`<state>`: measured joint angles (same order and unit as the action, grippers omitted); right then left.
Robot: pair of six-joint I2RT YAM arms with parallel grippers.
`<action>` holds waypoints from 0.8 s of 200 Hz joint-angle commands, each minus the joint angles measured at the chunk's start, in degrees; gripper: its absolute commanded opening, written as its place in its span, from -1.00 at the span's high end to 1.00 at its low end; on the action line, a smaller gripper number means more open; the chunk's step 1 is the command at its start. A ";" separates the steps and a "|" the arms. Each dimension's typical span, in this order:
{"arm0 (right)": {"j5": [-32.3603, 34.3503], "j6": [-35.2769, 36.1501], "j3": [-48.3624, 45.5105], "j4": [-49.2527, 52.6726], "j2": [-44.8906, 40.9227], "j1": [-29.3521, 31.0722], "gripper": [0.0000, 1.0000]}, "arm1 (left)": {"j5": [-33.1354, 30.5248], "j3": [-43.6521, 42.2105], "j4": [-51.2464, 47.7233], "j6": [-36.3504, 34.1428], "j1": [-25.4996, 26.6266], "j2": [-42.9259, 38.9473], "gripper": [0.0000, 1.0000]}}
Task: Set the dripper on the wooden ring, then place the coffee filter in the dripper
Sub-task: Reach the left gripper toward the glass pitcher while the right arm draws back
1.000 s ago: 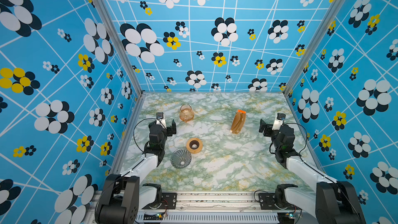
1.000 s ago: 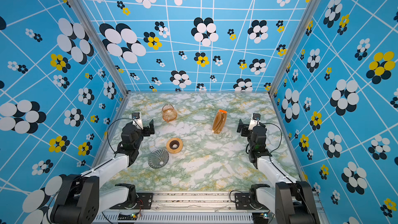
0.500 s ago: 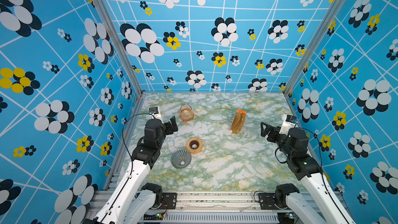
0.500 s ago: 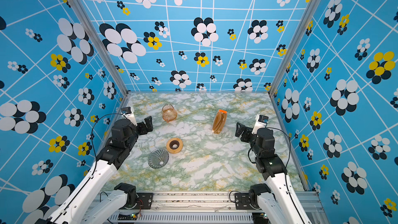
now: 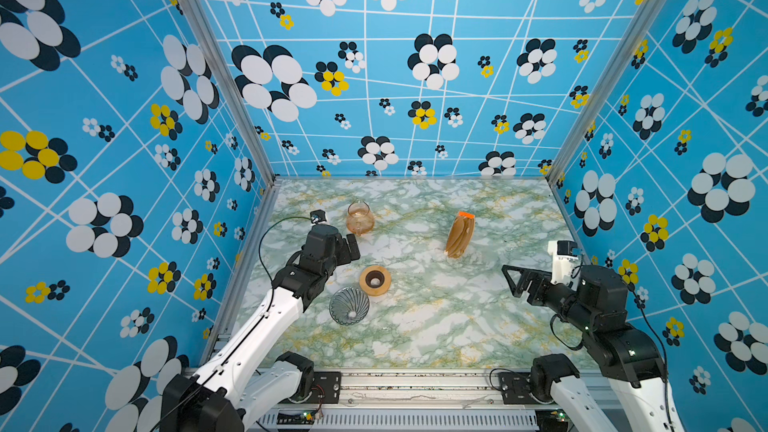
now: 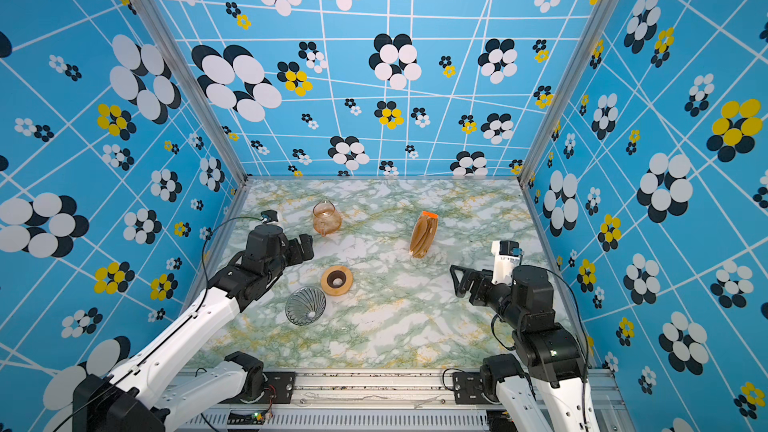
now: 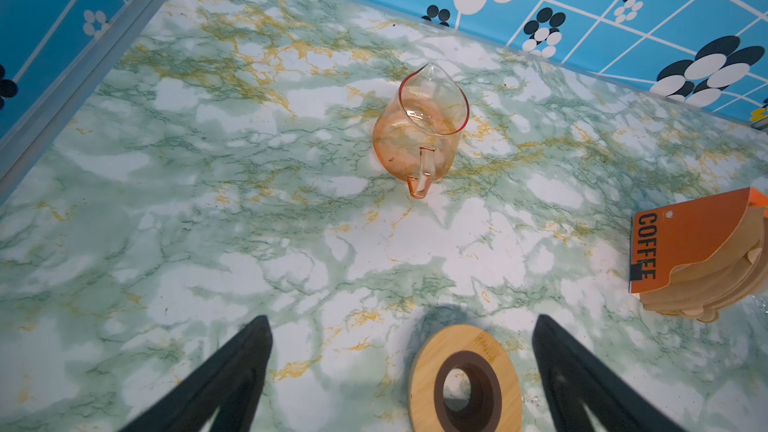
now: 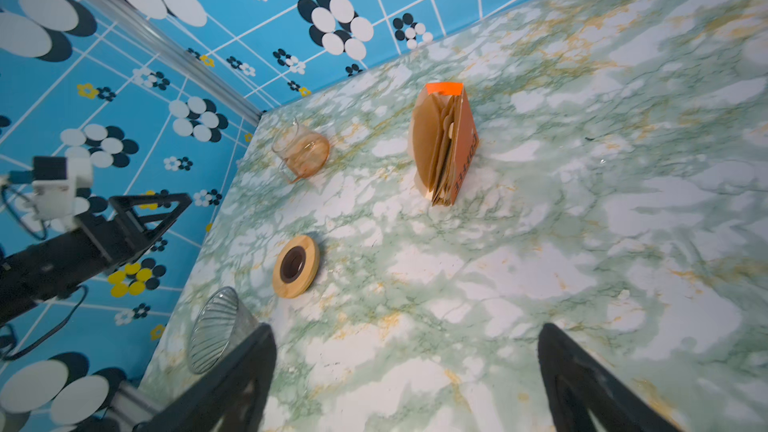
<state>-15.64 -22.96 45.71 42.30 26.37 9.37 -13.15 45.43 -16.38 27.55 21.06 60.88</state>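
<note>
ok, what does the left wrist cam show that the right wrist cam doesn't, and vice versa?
Left wrist only: no object of its own, just a closer look at the carafe and its handle.
Right wrist only: the dripper, beside the wooden ring, and the open right gripper.
Both: the carafe, the wooden ring, the upright filter stack and the open left gripper. Neither gripper holds anything.
</note>
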 commanded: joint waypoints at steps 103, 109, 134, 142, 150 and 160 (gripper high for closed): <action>-10.40 9.82 8.34 11.27 -14.05 0.38 -0.99 | -2.90 15.02 1.90 1.89 1.36 21.55 -0.88; -10.16 9.86 7.76 11.29 -15.08 0.34 -0.99 | -2.89 15.82 1.56 1.61 1.35 22.90 -0.87; -10.82 9.20 5.10 9.97 -18.48 0.34 -0.99 | -3.29 18.18 1.37 0.72 1.35 26.92 -0.74; -10.29 8.79 4.50 9.48 -18.92 0.35 -0.99 | -2.91 18.78 1.52 -0.01 1.27 27.93 -0.68; -10.33 8.65 4.23 9.27 -18.86 0.36 -0.99 | -2.80 19.65 1.28 -0.46 1.27 29.30 -0.65; -10.77 8.88 4.16 9.29 -18.50 0.39 -0.99 | -2.20 21.09 0.31 -0.97 1.28 30.96 -0.58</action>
<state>-27.07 -14.72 50.98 52.12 7.79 9.37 -15.68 63.18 -14.79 28.47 22.15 88.75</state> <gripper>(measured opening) 0.995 0.824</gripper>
